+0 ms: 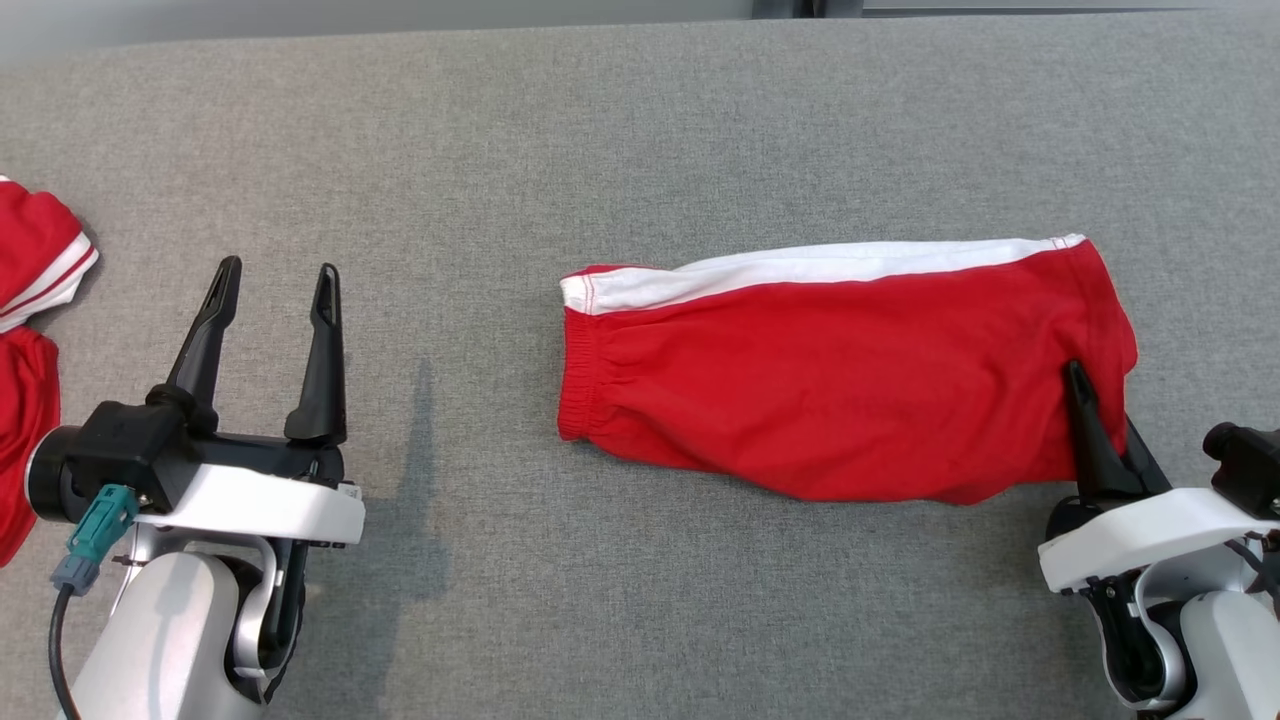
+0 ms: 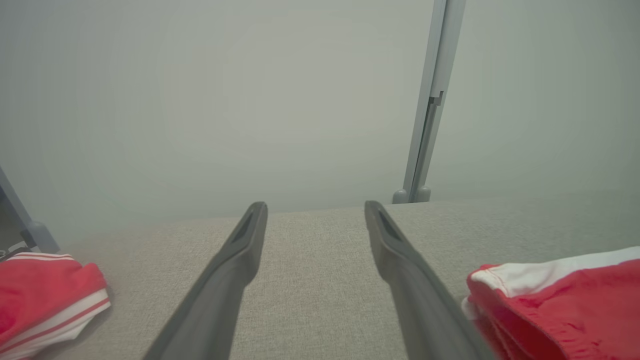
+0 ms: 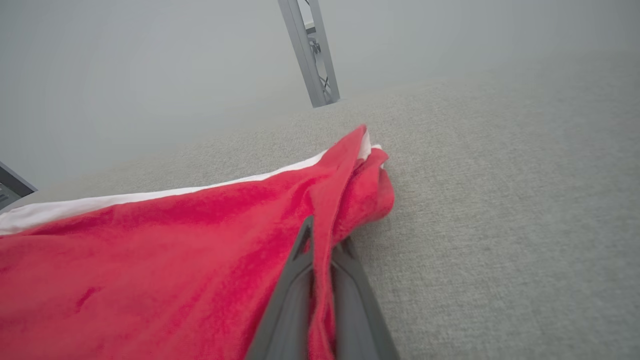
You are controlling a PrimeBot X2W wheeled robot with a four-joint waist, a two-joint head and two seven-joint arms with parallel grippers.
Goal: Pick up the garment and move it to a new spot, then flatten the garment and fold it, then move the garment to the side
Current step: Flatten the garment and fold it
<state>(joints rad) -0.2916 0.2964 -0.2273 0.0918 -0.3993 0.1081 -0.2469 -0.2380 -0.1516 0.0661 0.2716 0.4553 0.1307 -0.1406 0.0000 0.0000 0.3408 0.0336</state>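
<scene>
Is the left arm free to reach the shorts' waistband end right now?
Probably yes: the left end effector is open and empty, and only grey tabletop lies between it and the waistband.

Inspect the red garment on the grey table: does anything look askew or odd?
The garment is bunched into a ridge at its right end, pinched in the shut right claw. Another red-and-white garment lies crumpled at the left edge of the table.
</scene>
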